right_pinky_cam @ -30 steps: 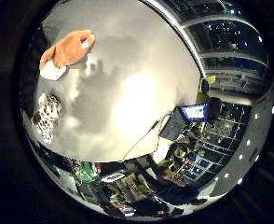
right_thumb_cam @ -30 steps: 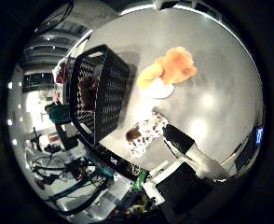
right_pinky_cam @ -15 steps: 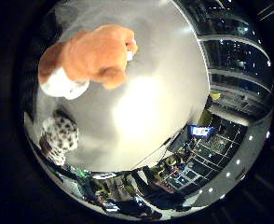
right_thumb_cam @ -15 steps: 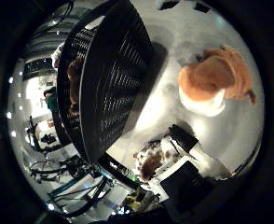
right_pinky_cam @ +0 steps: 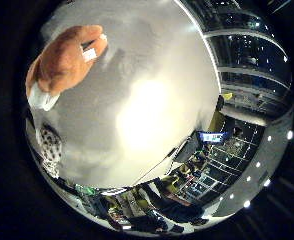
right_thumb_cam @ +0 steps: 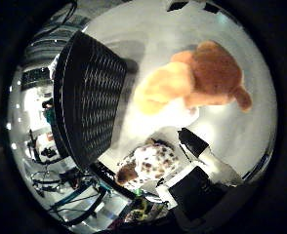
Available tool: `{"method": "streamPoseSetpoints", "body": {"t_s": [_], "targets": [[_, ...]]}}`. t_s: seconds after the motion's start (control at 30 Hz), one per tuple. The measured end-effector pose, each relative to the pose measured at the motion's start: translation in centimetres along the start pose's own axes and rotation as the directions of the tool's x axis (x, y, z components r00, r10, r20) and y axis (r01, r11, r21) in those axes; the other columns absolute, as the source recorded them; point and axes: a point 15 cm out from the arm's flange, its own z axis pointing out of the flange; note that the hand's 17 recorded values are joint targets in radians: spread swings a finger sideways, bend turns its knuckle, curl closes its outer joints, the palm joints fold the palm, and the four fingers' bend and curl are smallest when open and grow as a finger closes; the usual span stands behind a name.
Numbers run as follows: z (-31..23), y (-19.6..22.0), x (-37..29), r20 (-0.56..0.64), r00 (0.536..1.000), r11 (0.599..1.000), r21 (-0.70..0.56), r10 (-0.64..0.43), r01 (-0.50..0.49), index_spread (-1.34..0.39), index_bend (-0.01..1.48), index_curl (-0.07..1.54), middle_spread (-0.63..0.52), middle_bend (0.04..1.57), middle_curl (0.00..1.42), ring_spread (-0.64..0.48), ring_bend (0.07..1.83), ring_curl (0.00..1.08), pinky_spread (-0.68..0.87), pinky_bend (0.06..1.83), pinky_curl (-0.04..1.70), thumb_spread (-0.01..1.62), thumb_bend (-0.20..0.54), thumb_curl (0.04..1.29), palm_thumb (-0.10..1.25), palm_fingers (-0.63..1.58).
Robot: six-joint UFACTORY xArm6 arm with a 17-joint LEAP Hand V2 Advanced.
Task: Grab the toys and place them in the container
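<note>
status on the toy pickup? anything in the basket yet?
Done: can't confirm. From here only the outer mesh wall of the black basket shows, not its inside. In hand: nothing; the hand is over the table close to the orange plush bear, not gripping it. Left: the bear and the spotted plush toy both lie on the white table beside the basket.

two plush toys (right_thumb_cam: 197,85) (right_thumb_cam: 151,163), one black mesh container (right_thumb_cam: 87,95), one table (right_pinky_cam: 152,110)

Fuzzy plush bear (right_thumb_cam: 202,83), spotted plush toy (right_thumb_cam: 151,163), black plastic lattice container (right_thumb_cam: 85,97) (glossy), smooth table (right_pinky_cam: 152,100).
</note>
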Motion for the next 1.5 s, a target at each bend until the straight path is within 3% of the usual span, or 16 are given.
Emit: {"method": "streamPoseSetpoints", "body": {"t_s": [0.37, 0.57, 0.7, 0.73, 0.77, 0.8, 0.83, 0.9, 1.0, 1.1, 1.33, 1.5], "targets": [[3.1, -0.2, -0.2, -0.025, 1.000, 0.999, -0.036, -0.011, 0.010, -0.41, 0.16, 0.28, -0.02, 0.19, 0.30, 0.14, 0.25, 0.27, 0.38, 0.42, 0.32, 0.91, -0.020, 0.52, 0.94, 0.06], [4.3, 0.0, -0.5, -0.049, 0.999, 0.998, -0.068, -0.022, 0.018, -0.42, 0.17, 0.27, -0.09, 0.24, 0.32, 0.02, 0.30, 0.27, 0.35, 0.43, 0.30, 0.90, -0.024, 0.52, 0.95, 0.28], [4.6, 0.4, 0.0, -0.046, 0.999, 0.997, -0.075, -0.013, 0.010, -0.45, 0.19, 0.29, -0.19, 0.37, 0.36, -0.17, 0.44, 0.29, 0.16, 0.38, 0.27, 0.89, -0.023, 0.52, 0.95, 0.59], [4.7, 0.5, 0.2, -0.046, 0.999, 0.997, -0.074, -0.013, 0.009, -0.47, 0.19, 0.29, -0.21, 0.40, 0.36, -0.24, 0.54, 0.30, 0.07, 0.41, 0.26, 0.88, -0.029, 0.52, 0.94, 0.79], [4.7, 0.7, 0.5, -0.045, 0.999, 0.997, -0.074, -0.010, 0.007, -0.47, 0.19, 0.30, -0.23, 0.40, 0.37, -0.27, 0.57, 0.31, 0.02, 0.41, 0.26, 0.88, -0.030, 0.51, 0.94, 0.80], [4.8, 1.0, 1.0, -0.043, 0.999, 0.997, -0.077, -0.003, 0.000, -0.50, 0.19, 0.30, -0.25, 0.45, 0.38, -0.31, 0.66, 0.33, -0.12, 0.50, 0.26, 0.87, -0.035, 0.51, 0.93, 1.10], [4.8, 1.3, 1.4, -0.043, 0.999, 0.997, -0.078, 0.002, -0.006, -0.50, 0.24, 0.34, -0.27, 0.52, 0.42, -0.32, 0.73, 0.37, -0.24, 0.60, 0.31, 0.86, -0.036, 0.50, 0.91, 1.29], [4.8, 1.6, 2.1, -0.042, 0.999, 0.997, -0.076, 0.008, -0.012, -0.49, 0.40, 0.43, -0.25, 0.69, 0.49, -0.31, 0.83, 0.43, -0.41, 0.71, 0.35, 0.85, -0.031, 0.49, 0.90, 1.42], [4.8, 2.3, 3.4, -0.039, 0.999, 0.997, -0.072, 0.010, -0.013, -0.43, 0.61, 0.51, -0.21, 0.82, 0.54, -0.27, 0.92, 0.47, -0.42, 0.78, 0.39, 0.85, -0.025, 0.49, 0.91, 1.57], [3.6, 3.1, 5.1, -0.040, 0.999, 0.998, -0.057, 0.024, -0.026, -0.33, 0.86, 0.63, -0.16, 1.03, 0.61, -0.22, 1.13, 0.54, -0.37, 1.00, 0.49, 0.84, -0.009, 0.53, 0.97, 1.44], [-2.5, 4.6, 8.8, -0.082, 0.994, 0.997, 0.022, 0.073, -0.071, -0.26, 1.02, 0.71, -0.11, 1.21, 0.66, -0.18, 1.32, 0.60, -0.29, 1.17, 0.63, 0.53, -0.015, 0.67, 1.09, 1.25], [-7.4, 6.1, 9.2, -0.103, 0.991, 0.996, 0.046, 0.087, -0.082, -0.24, 1.07, 0.73, -0.10, 1.26, 0.67, -0.17, 1.38, 0.62, -0.25, 1.22, 0.70, 0.43, -0.019, 0.74, 1.10, 1.20]]}}
